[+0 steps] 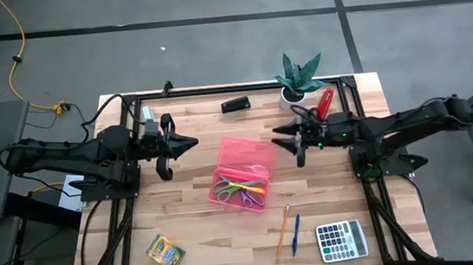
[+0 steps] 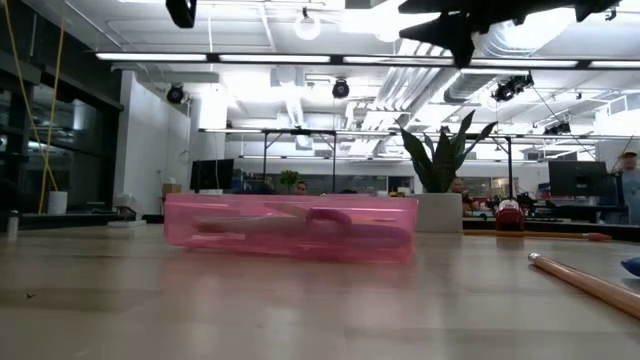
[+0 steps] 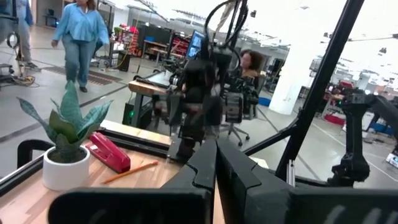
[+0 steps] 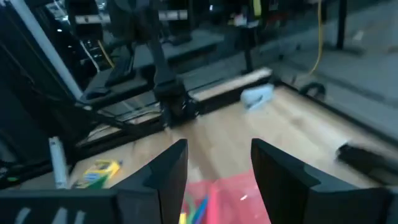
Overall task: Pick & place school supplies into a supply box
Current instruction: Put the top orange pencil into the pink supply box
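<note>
**A:** How much has gone into the flat translucent pink plastic supply box [image 1: 242,174] so far?

**B:** It lies in the middle of the wooden worktop [image 1: 202,231], lid open, and holds both pairs of scissors: the green-handled scissors [image 1: 229,185] and the purple-handled scissors [image 1: 253,197]. A short yellow-orange stick [image 1: 253,188] seems to lie with them.

**A:** And what remains outside?

**B:** The slim orange pencil [image 1: 283,231] and the blue pen [image 1: 295,234], side by side on the worktop between the box and the grey calculator [image 1: 343,240]; also the crayon box, two staplers and a second pencil. I'd judge the job less than half done.

**A:** Is either arm carrying anything?

**B:** No. The right gripper [image 4: 214,165] hangs above the box's far edge, fingers partly open with nothing between them. The left gripper [image 1: 187,142] hovers beside the box on the other side, its fingers pressed together and empty.

**A:** So which goes next?

**B:** Probably the pencil or pen; both lie nearer the right arm.
</note>
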`<act>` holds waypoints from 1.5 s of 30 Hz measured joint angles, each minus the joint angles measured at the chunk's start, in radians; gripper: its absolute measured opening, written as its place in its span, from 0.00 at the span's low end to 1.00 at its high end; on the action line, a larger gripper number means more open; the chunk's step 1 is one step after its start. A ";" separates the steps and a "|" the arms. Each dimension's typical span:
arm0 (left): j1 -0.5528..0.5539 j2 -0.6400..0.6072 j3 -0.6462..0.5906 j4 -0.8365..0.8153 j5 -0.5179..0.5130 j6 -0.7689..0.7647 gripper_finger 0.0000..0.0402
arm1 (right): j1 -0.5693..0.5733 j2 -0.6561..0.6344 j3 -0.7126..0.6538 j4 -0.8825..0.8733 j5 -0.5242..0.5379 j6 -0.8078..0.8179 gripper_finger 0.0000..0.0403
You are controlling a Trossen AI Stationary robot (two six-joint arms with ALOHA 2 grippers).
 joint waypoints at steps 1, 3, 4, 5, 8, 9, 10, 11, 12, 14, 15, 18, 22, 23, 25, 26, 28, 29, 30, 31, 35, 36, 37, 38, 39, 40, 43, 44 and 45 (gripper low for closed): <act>0.000 0.000 0.000 -0.003 0.000 0.000 0.00 | 0.000 -0.011 0.000 -0.003 0.000 -0.029 0.42; 0.000 0.000 0.000 -0.007 0.000 0.000 0.00 | 0.000 -0.023 0.000 -0.006 0.000 -0.081 0.42; 0.000 0.000 0.000 -0.007 0.000 0.000 0.00 | 0.000 -0.027 0.000 -0.007 -0.001 -0.107 0.42; 0.000 0.000 0.000 -0.009 0.000 0.000 0.00 | 0.000 -0.029 -0.001 -0.005 -0.001 -0.127 0.42; 0.000 0.000 0.000 -0.019 0.000 0.000 0.00 | 0.000 -0.029 -0.001 0.002 -0.001 -0.131 0.42; 0.000 0.000 0.000 -0.021 0.001 0.000 0.00 | 0.000 -0.028 -0.001 0.003 -0.002 -0.130 0.42; 0.000 0.000 0.000 -0.021 0.001 0.000 0.00 | 0.000 -0.028 -0.001 0.005 -0.002 -0.130 0.42; 0.000 0.000 0.000 -0.021 0.001 0.000 0.00 | 0.000 -0.028 -0.001 0.005 -0.002 -0.130 0.42; 0.000 0.000 0.000 -0.021 0.001 0.000 0.00 | 0.000 -0.028 -0.001 0.005 -0.002 -0.130 0.42; 0.000 0.000 0.000 -0.021 0.001 0.000 0.00 | 0.000 -0.028 -0.001 0.005 -0.002 -0.130 0.42; 0.000 0.000 0.000 -0.021 0.001 0.000 0.00 | 0.000 -0.028 -0.001 0.005 -0.003 -0.130 0.42; 0.000 0.000 0.000 -0.021 0.001 0.000 0.00 | 0.000 -0.028 -0.001 0.005 -0.004 -0.129 0.42; 0.000 0.000 0.000 -0.021 0.001 0.000 0.00 | 0.000 -0.028 -0.001 0.005 -0.004 -0.090 0.42; 0.000 0.000 0.000 -0.021 0.001 0.000 0.00 | 0.000 -0.028 -0.001 0.002 0.000 -0.060 0.42; 0.000 0.000 0.000 -0.020 0.002 0.000 0.00 | -0.003 -0.028 0.014 -0.079 0.045 0.033 0.42; 0.000 0.000 0.000 -0.021 0.002 0.000 0.00 | -0.013 -0.028 0.036 -0.171 0.071 0.089 0.42; 0.000 0.000 0.000 -0.020 0.002 0.000 0.00 | -0.047 -0.027 0.102 -0.415 0.100 0.193 0.42; 0.000 0.000 0.000 -0.020 0.002 0.000 0.00 | -0.070 -0.022 0.139 -0.545 0.102 0.243 0.42; 0.000 0.000 0.000 -0.020 0.002 0.000 0.00 | -0.098 -0.012 0.177 -0.677 0.102 0.297 0.42; 0.000 0.000 0.000 -0.021 0.002 -0.001 0.00 | -0.129 -0.001 0.211 -0.815 0.092 0.357 0.42; 0.000 -0.001 0.000 -0.021 0.002 -0.001 0.00 | -0.284 0.059 0.268 -1.202 -0.006 0.434 0.42; 0.000 -0.001 0.000 -0.021 0.002 -0.001 0.00 | -0.321 0.073 0.262 -1.255 -0.046 0.409 0.42; 0.000 -0.001 0.000 -0.022 0.002 -0.001 0.00 | -0.358 0.088 0.248 -1.291 -0.087 0.373 0.42; 0.000 -0.001 0.000 -0.022 0.003 -0.001 0.00 | -0.391 0.104 0.230 -1.313 -0.117 0.338 0.42; 0.000 -0.001 0.000 -0.022 0.003 -0.001 0.00 | -0.423 0.119 0.210 -1.322 -0.139 0.299 0.42; 0.000 -0.001 0.000 -0.022 0.003 -0.001 0.00 | -0.454 0.133 0.191 -1.324 -0.147 0.263 0.42; 0.000 -0.001 0.000 -0.023 0.003 0.000 0.00 | -0.543 0.192 0.155 -1.320 -0.156 0.172 0.42; 0.000 -0.001 0.000 -0.023 0.003 -0.001 0.00 | -0.570 0.215 0.149 -1.319 -0.158 0.147 0.42; 0.000 -0.001 0.000 -0.023 0.003 0.000 0.00 | -0.597 0.237 0.148 -1.311 -0.159 0.117 0.42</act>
